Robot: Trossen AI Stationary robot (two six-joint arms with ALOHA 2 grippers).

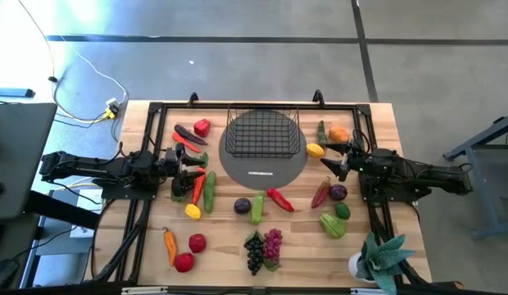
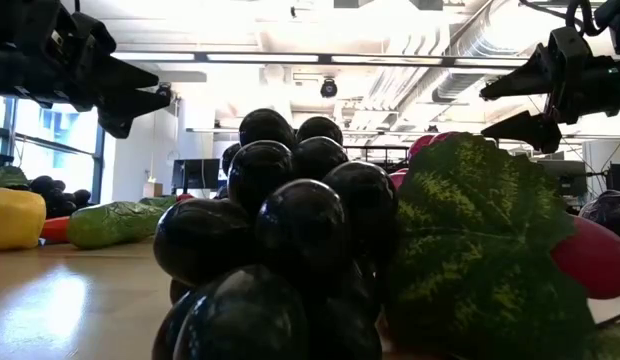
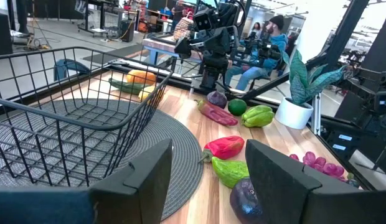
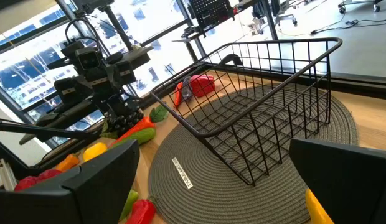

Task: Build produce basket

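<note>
Both grippers are seen raised above the table with nothing held. Left gripper [image 1: 191, 169] is parted narrowly over peppers left of the basket [image 1: 263, 132]; right gripper [image 1: 334, 157] is spread wide beside a lemon [image 1: 315, 150]. An empty black wire basket is set on a grey round mat [image 1: 263, 170], with produce [image 1: 265, 246] scattered around it.

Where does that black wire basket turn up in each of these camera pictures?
High view: basket top centre, on the grey mat.
Low view: basket partly visible behind the grapes, just right of centre.
Left wrist view: basket fills left side.
Right wrist view: basket centre-right.
Shared landmark: the grey mat beneath it.
</note>
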